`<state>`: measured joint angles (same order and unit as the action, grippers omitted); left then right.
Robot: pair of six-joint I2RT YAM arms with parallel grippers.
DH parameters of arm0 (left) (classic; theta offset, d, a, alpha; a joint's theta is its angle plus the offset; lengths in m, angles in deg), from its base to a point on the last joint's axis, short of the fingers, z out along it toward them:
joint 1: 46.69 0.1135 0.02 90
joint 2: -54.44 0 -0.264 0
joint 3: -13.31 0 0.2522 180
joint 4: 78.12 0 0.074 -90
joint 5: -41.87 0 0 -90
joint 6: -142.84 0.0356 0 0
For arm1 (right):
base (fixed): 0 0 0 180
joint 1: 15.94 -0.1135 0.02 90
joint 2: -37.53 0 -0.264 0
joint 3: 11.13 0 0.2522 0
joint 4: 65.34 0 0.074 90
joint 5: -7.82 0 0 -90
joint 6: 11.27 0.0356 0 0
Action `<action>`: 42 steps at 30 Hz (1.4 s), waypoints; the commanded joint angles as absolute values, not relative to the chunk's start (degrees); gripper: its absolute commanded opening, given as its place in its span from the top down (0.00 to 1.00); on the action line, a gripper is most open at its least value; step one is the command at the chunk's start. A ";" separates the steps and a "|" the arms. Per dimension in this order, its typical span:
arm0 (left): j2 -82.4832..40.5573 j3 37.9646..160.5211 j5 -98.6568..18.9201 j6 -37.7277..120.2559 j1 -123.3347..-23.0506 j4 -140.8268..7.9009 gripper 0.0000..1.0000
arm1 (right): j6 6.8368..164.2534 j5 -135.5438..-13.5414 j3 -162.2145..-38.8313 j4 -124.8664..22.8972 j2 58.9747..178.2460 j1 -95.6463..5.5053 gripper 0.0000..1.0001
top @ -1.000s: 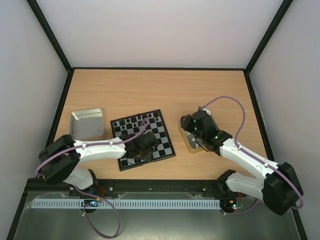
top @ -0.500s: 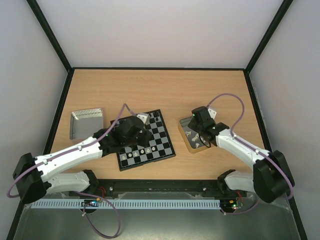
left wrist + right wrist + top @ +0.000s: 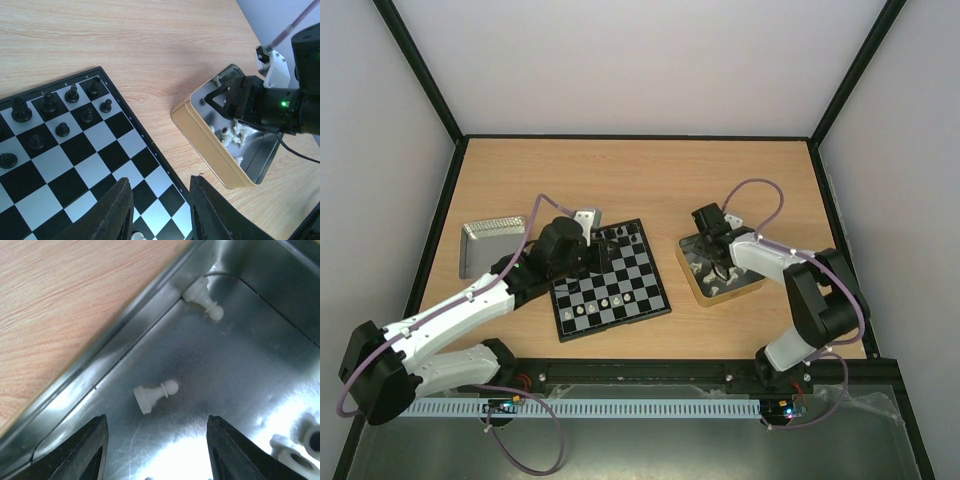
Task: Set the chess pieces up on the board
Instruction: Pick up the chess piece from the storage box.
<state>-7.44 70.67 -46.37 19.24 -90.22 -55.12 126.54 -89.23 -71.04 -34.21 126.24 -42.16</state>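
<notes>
The board (image 3: 620, 270) lies mid-table, with black chess pieces (image 3: 605, 238) along its far rows and white ones (image 3: 600, 303) in the near row. My left gripper (image 3: 588, 256) hovers over the board's far-left part; in the left wrist view it (image 3: 161, 210) is open, with a white piece partly in view between its fingers. My right gripper (image 3: 718, 262) reaches down into the gold-rimmed tray (image 3: 692, 282). In the right wrist view it (image 3: 157, 460) stands open just short of a white pawn (image 3: 155, 395) lying on its side. A second pawn (image 3: 202, 299) lies in the tray's corner.
A silver tray (image 3: 485, 240) sits left of the board, partly under my left arm. Several more white pieces (image 3: 235, 132) are heaped in the gold-rimmed tray (image 3: 205, 135). Bare wooden tabletop (image 3: 640, 180) stretches behind the board up to the black frame.
My left gripper left the board's near rows, swung to the far-left side and opened. My right gripper moved lower into the gold-rimmed tray, its jaws narrowing a little.
</notes>
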 commanded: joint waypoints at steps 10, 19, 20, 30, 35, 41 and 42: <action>-6.65 68.58 -41.79 21.87 -87.05 -57.65 0.65 | 126.58 -99.23 -76.38 -33.49 134.88 -41.78 0.47; -7.00 67.90 -41.47 21.91 -86.69 -58.03 0.66 | 126.42 -97.88 -74.35 -32.86 134.65 -41.70 0.52; -7.07 67.93 -41.41 21.95 -86.68 -58.10 0.66 | 126.38 -97.64 -73.99 -32.43 134.19 -41.70 0.54; -7.37 67.68 -41.01 21.85 -86.59 -58.14 0.66 | 127.99 -96.95 -71.48 -30.38 130.63 -41.70 0.61; -7.26 67.49 -41.01 21.81 -86.60 -58.19 0.66 | 129.64 -96.98 -70.83 -29.00 128.02 -41.70 0.61; -7.41 67.42 -40.86 21.64 -86.60 -58.51 0.67 | 130.74 -96.53 -69.42 -29.88 125.52 -41.70 0.65; -7.43 67.27 -40.84 21.64 -86.60 -58.50 0.67 | 130.59 -96.11 -69.29 -30.34 125.58 -41.70 0.67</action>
